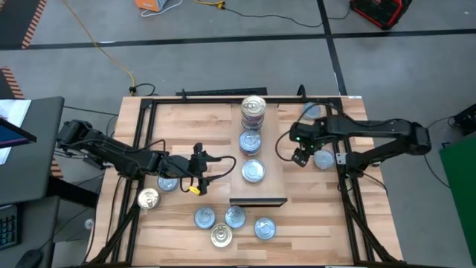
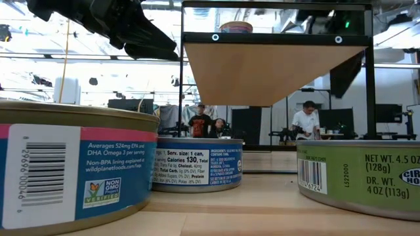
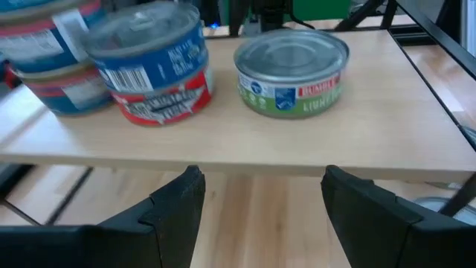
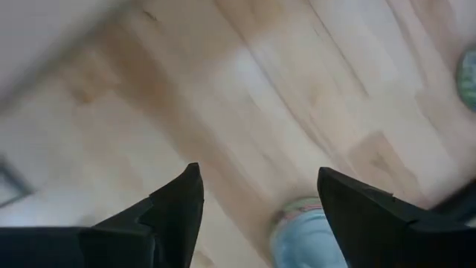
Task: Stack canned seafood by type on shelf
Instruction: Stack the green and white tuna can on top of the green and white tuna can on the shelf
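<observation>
Four loose tins (image 1: pixel 235 217) near surface front edge, more on shelf (image 1: pixel 271 167); rigid, smooth, slippery, best pinched across rims. Left end effector (image 3: pixel 256 197) and right end effector (image 4: pixel 256 195) both spread, empty.

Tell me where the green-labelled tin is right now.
The green-labelled tin sits on the shelf, seen in the left wrist view, beside the blue and red stack and nearest the shelf's front end in the high view.

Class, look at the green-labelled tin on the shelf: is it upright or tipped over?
Upright. The green-labelled tin sits flat on the shelf, lid up, label level.
</observation>
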Controlling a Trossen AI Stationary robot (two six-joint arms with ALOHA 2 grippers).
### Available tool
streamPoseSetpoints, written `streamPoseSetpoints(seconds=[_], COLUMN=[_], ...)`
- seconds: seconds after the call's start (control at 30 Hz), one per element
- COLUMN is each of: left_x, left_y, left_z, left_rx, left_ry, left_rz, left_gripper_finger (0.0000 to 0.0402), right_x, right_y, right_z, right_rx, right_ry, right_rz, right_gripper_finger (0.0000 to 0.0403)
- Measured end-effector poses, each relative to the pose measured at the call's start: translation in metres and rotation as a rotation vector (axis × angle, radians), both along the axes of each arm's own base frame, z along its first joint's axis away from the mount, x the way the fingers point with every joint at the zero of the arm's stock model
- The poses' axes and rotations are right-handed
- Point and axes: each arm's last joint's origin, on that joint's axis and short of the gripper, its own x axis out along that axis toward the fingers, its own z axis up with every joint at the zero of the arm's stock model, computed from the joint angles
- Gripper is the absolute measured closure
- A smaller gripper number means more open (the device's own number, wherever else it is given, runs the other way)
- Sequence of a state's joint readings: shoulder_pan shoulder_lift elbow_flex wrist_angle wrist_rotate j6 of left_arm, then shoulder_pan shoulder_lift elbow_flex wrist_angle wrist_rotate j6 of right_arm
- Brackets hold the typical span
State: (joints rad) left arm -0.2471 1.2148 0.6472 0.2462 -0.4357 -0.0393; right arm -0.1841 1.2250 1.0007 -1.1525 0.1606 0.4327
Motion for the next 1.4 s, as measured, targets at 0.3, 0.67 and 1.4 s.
streamPoseSetpoints(seconds=[0.3,0.67,1.4], left_x=[-0.002,-0.003,-0.004], left_y=[-0.005,-0.004,-0.004], left_z=[0.005,0.001,-0.001], left_rx=[0.092,0.090,0.087], left_ry=[-0.029,0.009,0.030], left_rz=[0.021,0.038,0.039], left_gripper_finger=[0.0143,0.0143,0.0143], right_x=[-0.004,-0.009,-0.018], right_y=[-0.073,-0.142,-0.181], right_z=[-0.018,-0.047,-0.081], right_rx=[-0.070,-0.190,-0.306], right_ry=[0.003,0.032,0.216], right_rz=[-0.145,-0.407,-0.472], right_gripper_finger=[0.0113,0.0113,0.0113])
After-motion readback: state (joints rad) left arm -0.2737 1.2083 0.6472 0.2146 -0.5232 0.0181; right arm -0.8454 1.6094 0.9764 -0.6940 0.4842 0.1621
